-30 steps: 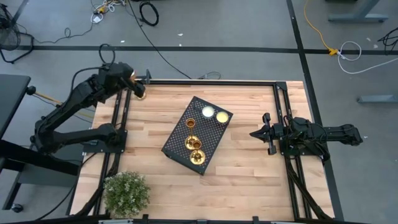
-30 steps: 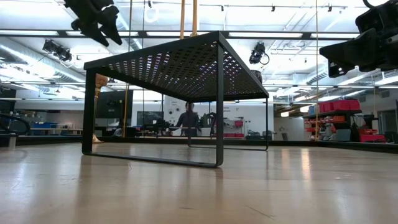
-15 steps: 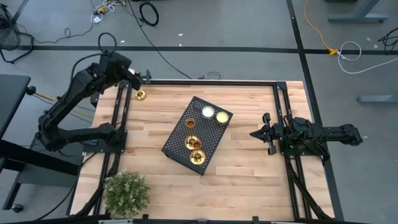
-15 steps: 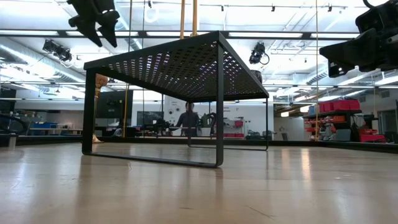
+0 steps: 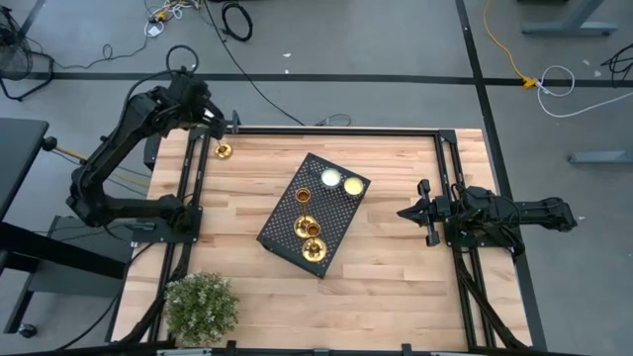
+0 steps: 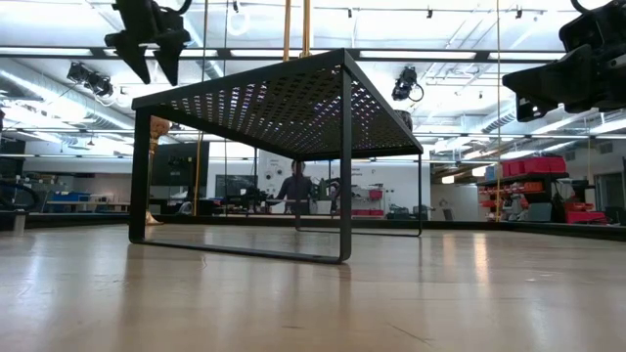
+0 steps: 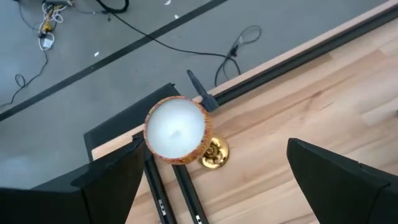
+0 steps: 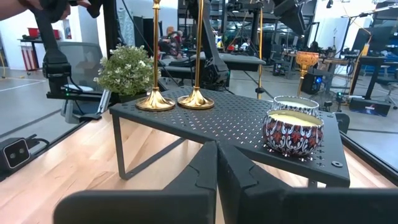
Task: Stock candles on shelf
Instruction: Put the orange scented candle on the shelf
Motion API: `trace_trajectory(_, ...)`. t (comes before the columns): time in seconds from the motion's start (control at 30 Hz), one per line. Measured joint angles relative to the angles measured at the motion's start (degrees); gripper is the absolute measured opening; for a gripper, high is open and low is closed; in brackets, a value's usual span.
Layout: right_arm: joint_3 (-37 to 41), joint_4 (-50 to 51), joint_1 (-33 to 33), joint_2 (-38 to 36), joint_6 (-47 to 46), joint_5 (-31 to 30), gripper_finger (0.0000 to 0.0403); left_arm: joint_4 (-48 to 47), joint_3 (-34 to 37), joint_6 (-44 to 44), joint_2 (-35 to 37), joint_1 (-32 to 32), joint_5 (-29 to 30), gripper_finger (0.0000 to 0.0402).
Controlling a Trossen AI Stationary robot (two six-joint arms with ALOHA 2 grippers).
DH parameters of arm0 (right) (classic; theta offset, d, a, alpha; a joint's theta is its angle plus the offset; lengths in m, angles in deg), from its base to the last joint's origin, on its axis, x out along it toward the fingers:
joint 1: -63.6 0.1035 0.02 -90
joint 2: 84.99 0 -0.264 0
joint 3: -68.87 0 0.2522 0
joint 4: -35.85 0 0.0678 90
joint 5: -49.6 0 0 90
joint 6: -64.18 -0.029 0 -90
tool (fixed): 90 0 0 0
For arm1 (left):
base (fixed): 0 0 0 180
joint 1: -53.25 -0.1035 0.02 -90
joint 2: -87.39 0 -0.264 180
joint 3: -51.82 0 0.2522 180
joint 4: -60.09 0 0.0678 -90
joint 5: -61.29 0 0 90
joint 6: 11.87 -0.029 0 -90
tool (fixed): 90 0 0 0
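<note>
Candles are partly stocked. In the high view the black shelf [image 5: 315, 215] sits slantwise in the middle of the frame, and two gold candlesticks [image 5: 306, 225] stand on its lower half. Two jar candles [image 5: 341, 181] sit at its upper end. The right wrist view confirms two brass-based sticks [image 8: 176, 98] side by side on the mesh and a patterned jar [image 8: 293, 132] nearer the camera.

One candlestick [image 5: 224, 150] is off the shelf, standing on the wooden table [image 5: 396, 287] in the upper left of the high view, hard against the black frame rail. The left gripper [image 5: 206, 117] hangs just above and beside it, jaws spread wide and holding nothing. In the left wrist view the candle's pale round top [image 7: 174, 129] and brass base [image 7: 215, 153] lie between the two dark fingers [image 7: 336, 180], seen from above at a slant.

I judge the step in hand to be the pickup of this last candlestick. The next move calls for lowering so the fingers bracket the thin stem, closing gently, then lifting straight up before carrying it to a free patch of mesh. A tall, slender stick would tip easily if nudged.

The right gripper [image 5: 407, 212] waits at middle right, jaws shut, empty. A plant [image 5: 201, 307] sits lower left.
</note>
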Motion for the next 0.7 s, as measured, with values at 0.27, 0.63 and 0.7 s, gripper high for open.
trace_trajectory(0.27, 0.0, 0.0, 0.0, 0.0, 0.0, 0.0, 0.0006, -2.0, 0.0, 1.4, 0.0, 0.0, 0.8, 0.0392)
trace_trajectory(0.63, 0.0, 0.0, 0.0, 0.0, 0.0, 0.0, 0.0006, -2.4, -1.6, 1.2, 0.0, -0.9, -3.2, 0.0392)
trace_trajectory(0.7, 0.0, 0.0, 0.0, 0.0, 0.0, 0.0, 0.0006, -2.4, -1.9, 0.8, 0.0, -1.5, -4.8, 0.0392)
